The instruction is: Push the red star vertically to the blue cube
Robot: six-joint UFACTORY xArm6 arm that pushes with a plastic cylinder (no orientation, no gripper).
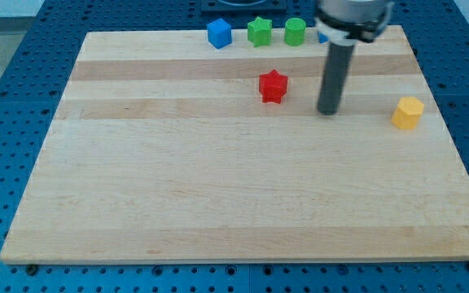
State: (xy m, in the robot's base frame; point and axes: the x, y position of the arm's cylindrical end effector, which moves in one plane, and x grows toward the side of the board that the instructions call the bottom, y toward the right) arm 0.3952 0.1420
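The yellow block [408, 112] lies toward the view's right of my tip [328, 111], which holds nothing. The red star [273, 86] sits left of my tip, apart; the blue cube [219, 33] stands farther up-left.

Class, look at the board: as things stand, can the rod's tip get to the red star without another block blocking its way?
Probably yes. My tip stands just to the view's right of the red star, with bare board between them. The blue cube and the green blocks sit nearer the view's top, off that path.
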